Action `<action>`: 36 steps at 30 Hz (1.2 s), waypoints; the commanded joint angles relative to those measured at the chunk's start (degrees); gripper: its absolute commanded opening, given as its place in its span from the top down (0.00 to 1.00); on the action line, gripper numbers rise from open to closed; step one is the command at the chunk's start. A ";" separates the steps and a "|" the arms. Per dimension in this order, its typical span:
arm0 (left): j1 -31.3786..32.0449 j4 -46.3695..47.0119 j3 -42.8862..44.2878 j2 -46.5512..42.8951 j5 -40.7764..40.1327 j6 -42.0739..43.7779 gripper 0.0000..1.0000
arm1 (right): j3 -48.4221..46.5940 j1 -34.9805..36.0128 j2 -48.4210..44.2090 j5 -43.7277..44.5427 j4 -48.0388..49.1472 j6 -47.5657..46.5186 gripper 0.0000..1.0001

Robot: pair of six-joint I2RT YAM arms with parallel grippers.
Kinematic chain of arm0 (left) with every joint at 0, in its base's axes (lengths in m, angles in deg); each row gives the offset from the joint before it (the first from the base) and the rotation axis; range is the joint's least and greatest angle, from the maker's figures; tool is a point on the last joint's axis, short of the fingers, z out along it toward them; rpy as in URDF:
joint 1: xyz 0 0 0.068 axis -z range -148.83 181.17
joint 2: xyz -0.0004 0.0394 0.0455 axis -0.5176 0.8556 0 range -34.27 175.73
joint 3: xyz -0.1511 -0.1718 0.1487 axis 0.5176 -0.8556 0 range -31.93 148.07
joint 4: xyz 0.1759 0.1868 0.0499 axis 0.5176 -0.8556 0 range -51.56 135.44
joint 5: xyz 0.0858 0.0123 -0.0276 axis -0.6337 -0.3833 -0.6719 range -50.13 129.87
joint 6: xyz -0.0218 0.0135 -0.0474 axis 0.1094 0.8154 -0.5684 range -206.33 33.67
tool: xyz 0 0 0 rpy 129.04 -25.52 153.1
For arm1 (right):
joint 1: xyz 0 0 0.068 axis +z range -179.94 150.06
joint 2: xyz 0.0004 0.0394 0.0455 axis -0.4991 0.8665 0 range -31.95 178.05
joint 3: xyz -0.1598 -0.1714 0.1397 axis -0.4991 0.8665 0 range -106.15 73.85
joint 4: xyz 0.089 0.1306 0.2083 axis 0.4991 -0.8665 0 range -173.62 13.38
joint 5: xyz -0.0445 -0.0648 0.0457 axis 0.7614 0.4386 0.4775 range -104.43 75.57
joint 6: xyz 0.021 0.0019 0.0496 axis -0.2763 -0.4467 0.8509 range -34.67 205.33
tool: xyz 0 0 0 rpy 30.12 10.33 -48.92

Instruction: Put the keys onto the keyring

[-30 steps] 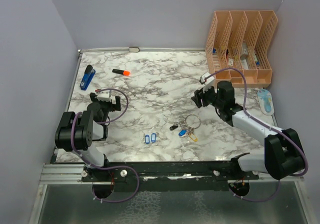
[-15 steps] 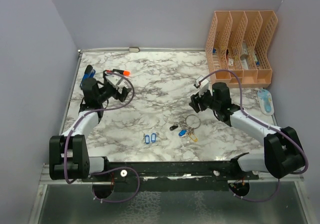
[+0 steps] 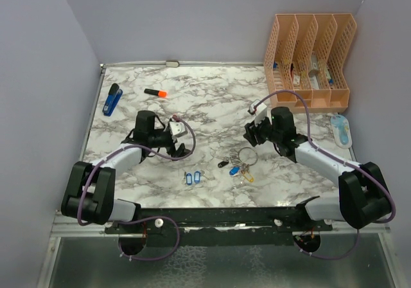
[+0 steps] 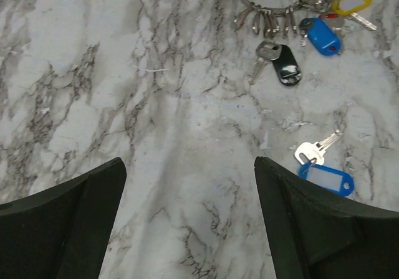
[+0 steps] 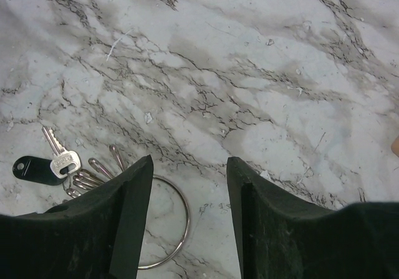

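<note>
At the far left of the marble table [image 3: 212,108] a blue stapler [image 3: 112,99] and an orange-tipped marker [image 3: 155,93] lie well clear of the job. Further in, the left gripper [image 3: 180,137] hangs low over bare marble, its jaws spread wide with nothing between them. The keys [image 3: 192,177] lie side by side toward the near edge, just to its right and nearer the bases. Its wrist camera catches one of them at the lower right, not lined up with the jaws.

Right of the keys lies the keyring [image 3: 247,156], flat on the table, its bunch of tagged keys [image 3: 237,168] fanned out on the near side. The right gripper [image 3: 250,132] hovers just behind the ring, jaws parted and empty. Its wrist view shows the wire loop below the fingertips, untouched. A peach desk organizer [image 3: 308,56] stands at the far right corner.

This looks like the approach step, with nothing grasped yet. Next, the left gripper probably needs to shift right and down onto one key's tag, while the right one descends to pin or lift the ring.
</note>
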 commanded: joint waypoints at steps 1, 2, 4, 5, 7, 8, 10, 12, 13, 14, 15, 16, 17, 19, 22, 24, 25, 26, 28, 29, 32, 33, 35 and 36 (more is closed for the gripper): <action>1.64 9.53 -3.06 0.25 8.92 -9.19 0.12 | -1.53 0.39 -0.24 1.16 -1.19 0.25 0.50; 1.80 13.20 -3.89 0.35 10.00 -11.95 0.12 | -1.43 0.33 -0.33 1.16 -1.12 0.40 0.50; 2.68 20.48 -5.39 1.16 10.20 -16.49 0.12 | -1.33 0.46 -0.60 1.24 -0.94 0.73 0.50; 3.30 25.42 -6.30 1.76 9.19 -19.31 0.12 | -1.22 0.48 -0.76 1.17 -0.73 0.94 0.50; 5.01 39.40 -10.49 2.76 5.98 -28.55 0.12 | -1.10 0.48 -0.86 1.12 -0.14 1.45 0.50; 5.89 47.48 -13.06 3.25 2.99 -32.74 0.12 | -1.13 0.48 -0.80 1.01 0.07 1.72 0.50; 7.43 60.58 -18.49 4.25 -1.54 -37.34 0.12 | -1.21 0.48 -0.56 0.91 0.50 2.45 0.50; 9.19 72.90 -23.92 5.51 -6.05 -39.83 0.12 | -1.38 0.48 -0.30 0.94 0.73 2.76 0.50; 10.41 76.89 -25.80 6.40 -7.00 -39.89 0.12 | -1.40 0.48 -0.27 1.04 0.87 2.82 0.50; 11.79 80.85 -28.17 7.32 -8.46 -39.52 0.12 | -1.29 0.48 -0.27 1.11 1.05 2.88 0.50; 12.91 84.54 -29.26 8.50 -10.27 -38.92 0.12 | -1.24 0.51 -0.39 1.15 1.14 2.90 0.50; 13.53 86.23 -29.77 9.60 -11.32 -38.71 0.12 | -1.16 0.55 -0.49 1.20 1.11 2.99 0.50; 13.69 87.44 -29.99 10.53 -12.19 -38.88 0.12 | -1.08 0.57 -0.65 1.16 1.10 3.08 0.50; 13.72 88.66 -30.12 12.08 -12.61 -38.44 0.12 | -0.78 0.57 -1.15 1.29 1.08 3.01 0.51; 13.72 90.73 -30.91 13.85 -11.30 -36.41 0.13 | -0.18 0.57 -1.91 1.59 1.27 2.83 0.51; 13.73 92.54 -31.82 15.45 -10.65 -34.76 0.14 | -0.28 0.57 -2.11 1.48 1.20 2.83 0.51; 13.72 93.36 -32.00 16.53 -10.55 -34.16 0.14 | -0.41 0.58 -2.11 1.31 1.19 2.86 0.51; 13.72 94.25 -32.17 17.51 -10.29 -33.78 0.15 | -0.57 0.62 -2.11 1.13 1.24 2.91 0.51; 13.72 95.93 -32.12 20.19 -9.17 -33.71 0.16 | -0.97 0.65 -2.11 1.03 1.25 2.92 0.51; 13.72 95.93 -31.85 20.82 -8.72 -33.87 0.17 | -1.07 0.66 -2.18 1.03 1.20 2.92 0.51; 13.72 95.95 -31.11 22.10 -8.44 -35.51 0.19 | -1.18 0.66 -2.16 1.25 1.12 2.67 0.51; 13.78 95.91 -31.02 22.48 -8.50 -36.33 0.20 | -1.25 0.66 -2.08 1.25 1.16 2.61 0.51; 13.79 95.89 -30.62 23.20 -8.33 -38.08 0.21 | -1.46 0.66 -1.72 1.01 1.13 2.46 0.51; 13.95 95.89 -30.44 23.57 -8.54 -38.34 0.22 | -1.55 0.66 -1.47 0.99 0.88 2.40 0.52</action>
